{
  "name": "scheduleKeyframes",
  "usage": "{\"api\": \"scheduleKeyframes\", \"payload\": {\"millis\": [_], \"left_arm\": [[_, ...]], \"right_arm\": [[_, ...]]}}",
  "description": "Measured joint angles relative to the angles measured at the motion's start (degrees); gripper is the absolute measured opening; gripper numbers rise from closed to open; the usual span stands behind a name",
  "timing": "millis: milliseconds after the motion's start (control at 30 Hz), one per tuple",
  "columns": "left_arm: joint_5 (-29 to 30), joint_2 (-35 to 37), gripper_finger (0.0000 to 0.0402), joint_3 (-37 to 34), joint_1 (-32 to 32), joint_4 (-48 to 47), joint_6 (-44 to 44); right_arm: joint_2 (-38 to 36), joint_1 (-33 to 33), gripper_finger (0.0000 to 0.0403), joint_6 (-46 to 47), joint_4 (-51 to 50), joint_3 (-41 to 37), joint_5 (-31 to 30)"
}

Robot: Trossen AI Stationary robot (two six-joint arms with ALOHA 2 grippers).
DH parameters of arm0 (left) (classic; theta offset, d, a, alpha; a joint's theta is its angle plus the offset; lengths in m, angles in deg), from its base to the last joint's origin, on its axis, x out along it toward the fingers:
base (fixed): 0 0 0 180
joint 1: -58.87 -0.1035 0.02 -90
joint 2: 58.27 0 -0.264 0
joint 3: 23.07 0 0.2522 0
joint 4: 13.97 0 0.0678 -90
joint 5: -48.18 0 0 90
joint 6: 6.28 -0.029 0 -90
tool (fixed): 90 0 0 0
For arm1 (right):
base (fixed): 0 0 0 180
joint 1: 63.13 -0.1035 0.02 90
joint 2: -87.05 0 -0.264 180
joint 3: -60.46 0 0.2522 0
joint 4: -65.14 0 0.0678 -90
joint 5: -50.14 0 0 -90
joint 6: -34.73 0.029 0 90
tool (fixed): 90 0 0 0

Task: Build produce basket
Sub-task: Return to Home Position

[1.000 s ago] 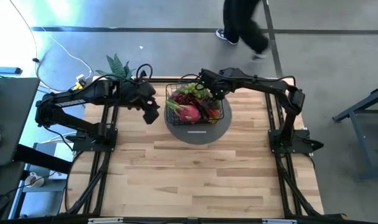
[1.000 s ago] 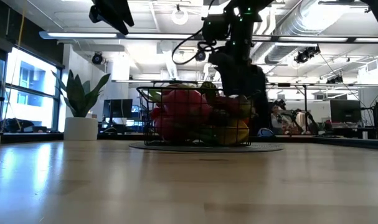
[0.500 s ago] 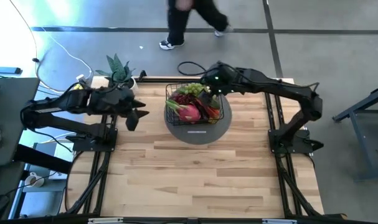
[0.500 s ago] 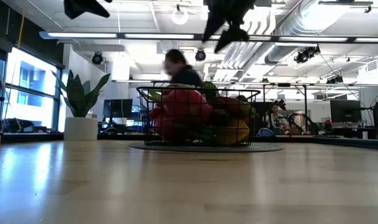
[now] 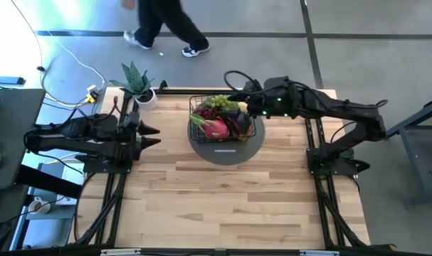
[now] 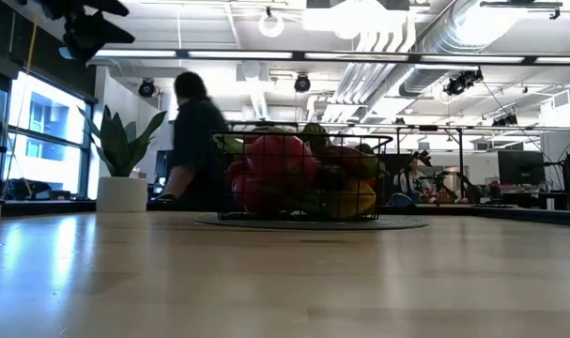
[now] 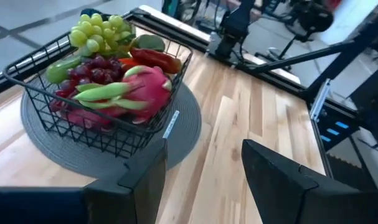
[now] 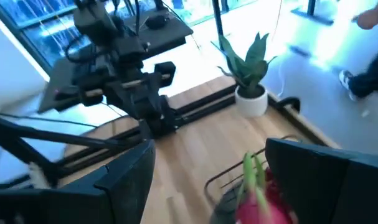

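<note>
Writing: the only label you have is a white tag point(image 7: 170, 124) lying on the mat by the basket point(image 7: 27, 79); its print is too small to read.
Change, left arm: half a second ago your left gripper point(image 5: 155, 135) hung nearer the basket. It has pulled back and now sits raised over the table's point(image 5: 223, 206) left edge, well apart from the basket.
Change, right arm: your right gripper point(image 5: 242, 101) was above the fruit a second ago. It has drawn off toward the basket's far right corner.
Change, room: the person point(image 5: 162, 25) on the floor beyond the table has walked on to the left.
Basket: black wire mesh with flared sides. It stands upright on a round grey mat point(image 5: 226, 153) at the far middle of the table, between your two arms, with a potted plant point(image 5: 137, 82) off to its left.
Produce: heaped inside are a pink dragon fruit point(image 7: 148, 87) against the near wall, purple grapes point(image 7: 92, 68) beside it, green grapes point(image 7: 101, 28) at the back and a red piece point(image 7: 154, 59) behind the dragon fruit.
Left fingers: spread apart, holding nothing.
Right fingers: spread apart too, with nothing between them.
</note>
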State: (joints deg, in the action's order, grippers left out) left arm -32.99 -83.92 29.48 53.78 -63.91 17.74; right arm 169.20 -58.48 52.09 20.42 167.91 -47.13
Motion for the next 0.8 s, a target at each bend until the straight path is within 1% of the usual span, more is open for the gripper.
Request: {"api": "scheduleKeyframes", "payload": {"millis": [133,267,367,467,533,600,667,733,800], "left_arm": [[0.1,6.5,0.0196,-4.3,0.7,0.6,-0.2],[0.3,13.9,0.0196,-9.2,1.3,1.8,-1.3],[0.3,20.1,0.0196,-13.0,1.6,3.5,-1.7],[-0.6,25.3,0.0196,-16.1,1.8,8.1,-2.4],[-0.7,25.4,0.0196,-17.3,1.8,9.8,-3.3],[-0.9,25.3,0.0196,-17.9,1.8,8.8,-4.3],[-1.2,24.5,0.0196,-19.6,1.8,14.1,-5.6],[-1.8,25.1,0.0196,-22.3,1.8,15.1,-6.2],[-3.2,25.4,0.0195,-24.8,1.8,21.3,-6.6]], "right_arm": [[-1.5,-2.0,0.0286,6.6,-0.5,0.0,0.9],[-3.0,-3.8,0.0286,6.8,-0.4,0.0,0.8],[-4.1,-4.8,0.0286,6.5,0.4,0.0,-1.7],[-5.2,-5.4,0.0286,5.8,1.7,0.0,-3.2],[-5.9,-5.5,0.0286,5.7,2.3,0.0,-3.2],[-6.9,-5.5,0.0286,5.7,2.1,0.0,-3.2],[-8.1,-5.5,0.0286,4.7,2.1,0.0,-3.2],[-9.4,-5.5,0.0286,2.9,2.1,0.0,-3.2],[-11.0,-5.5,0.0286,0.7,1.8,0.0,-3.2]]}}
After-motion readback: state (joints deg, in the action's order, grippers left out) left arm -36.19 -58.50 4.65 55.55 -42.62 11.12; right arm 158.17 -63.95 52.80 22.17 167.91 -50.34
